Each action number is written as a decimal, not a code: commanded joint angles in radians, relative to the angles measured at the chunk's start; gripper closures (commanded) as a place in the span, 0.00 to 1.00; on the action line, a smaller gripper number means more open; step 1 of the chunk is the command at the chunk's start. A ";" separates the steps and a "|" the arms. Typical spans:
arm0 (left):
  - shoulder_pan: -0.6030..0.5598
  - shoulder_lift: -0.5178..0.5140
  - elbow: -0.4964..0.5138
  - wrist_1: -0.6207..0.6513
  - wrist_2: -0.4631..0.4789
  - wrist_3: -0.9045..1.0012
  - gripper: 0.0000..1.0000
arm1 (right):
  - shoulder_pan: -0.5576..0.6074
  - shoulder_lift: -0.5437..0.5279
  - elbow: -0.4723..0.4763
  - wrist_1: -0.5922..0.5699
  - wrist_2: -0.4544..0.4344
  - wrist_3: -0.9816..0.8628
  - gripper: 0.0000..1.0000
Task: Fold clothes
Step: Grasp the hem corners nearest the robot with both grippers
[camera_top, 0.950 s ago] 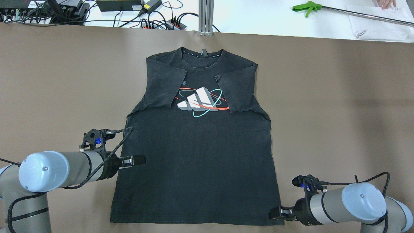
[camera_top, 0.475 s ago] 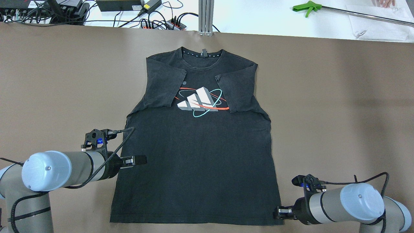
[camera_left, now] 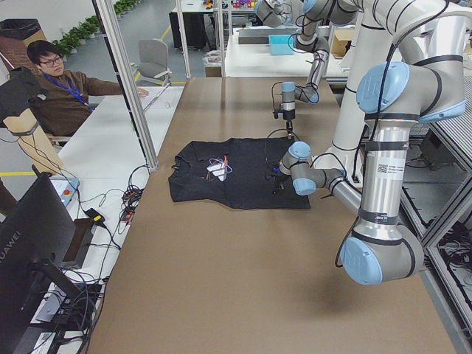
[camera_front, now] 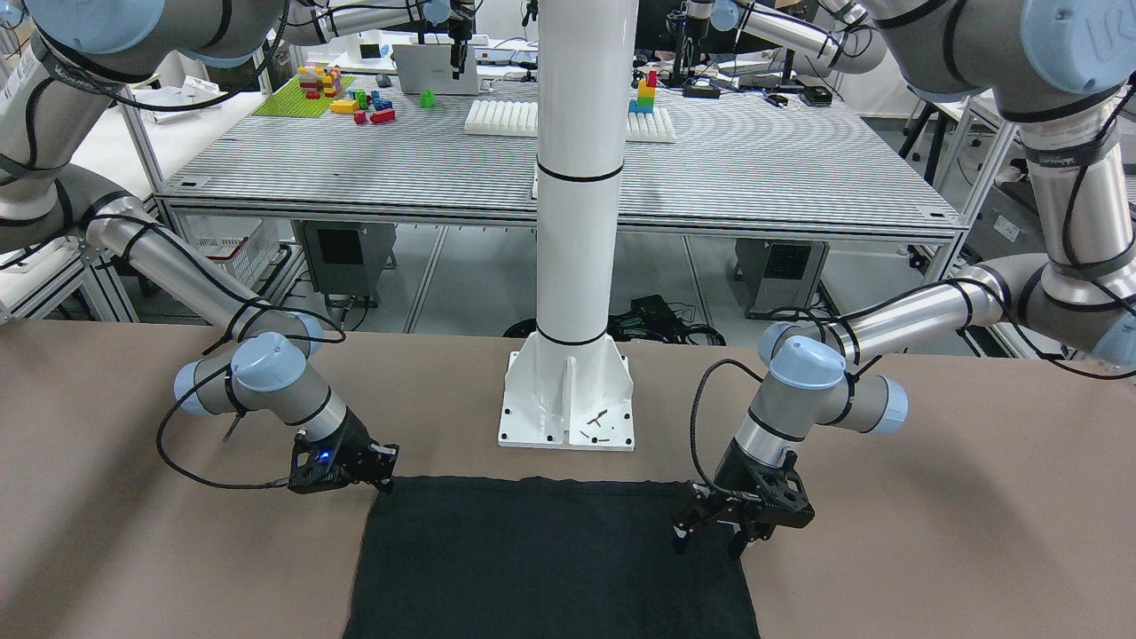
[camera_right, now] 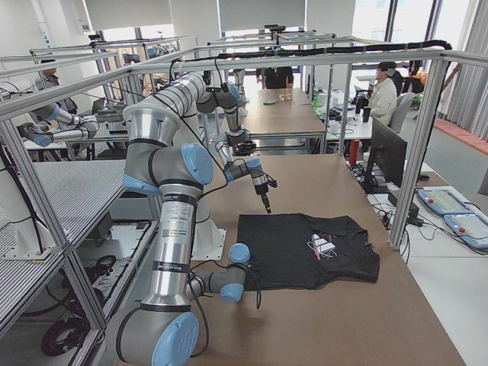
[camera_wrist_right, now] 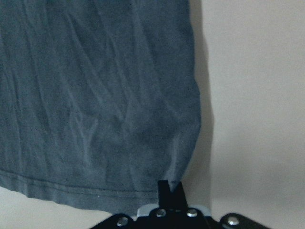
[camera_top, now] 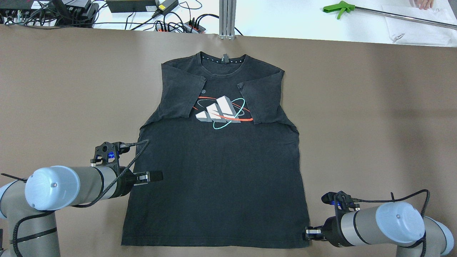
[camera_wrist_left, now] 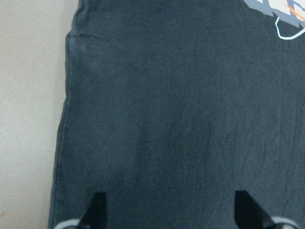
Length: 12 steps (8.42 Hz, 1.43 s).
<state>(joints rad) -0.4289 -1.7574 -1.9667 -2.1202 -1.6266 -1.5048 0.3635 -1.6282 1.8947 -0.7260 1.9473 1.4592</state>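
The clothes are one black T-shirt [camera_top: 221, 171] with a white, red and teal chest print. It lies flat on the brown table with both sleeves folded inward and its collar at the far edge. My left gripper [camera_top: 155, 175] hovers open over the shirt's left side; the left wrist view shows its fingertips [camera_wrist_left: 97, 207] wide apart above the fabric [camera_wrist_left: 181, 105]. My right gripper [camera_top: 307, 232] is at the shirt's near right corner. In the right wrist view its fingers [camera_wrist_right: 170, 187] are shut on the puckered hem corner [camera_wrist_right: 95, 95].
Beyond the far table edge lie a green-handled grabber tool [camera_top: 339, 7], a white cloth [camera_top: 414, 28] and power strips with cables [camera_top: 178, 25]. The robot's white pedestal [camera_front: 568, 417] stands just behind the shirt's hem. A person [camera_left: 59, 88] sits at the far side.
My right gripper has closed on the shirt's corner edge. The left gripper has stayed still over the shirt.
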 commanded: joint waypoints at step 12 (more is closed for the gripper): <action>0.341 0.334 -0.066 -0.287 0.275 -0.113 0.06 | 0.060 0.065 0.023 0.013 0.067 -0.014 1.00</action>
<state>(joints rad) -0.1353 -1.4147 -2.0342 -2.4235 -1.4008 -1.6066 0.4242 -1.5667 1.9184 -0.7133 2.0138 1.4450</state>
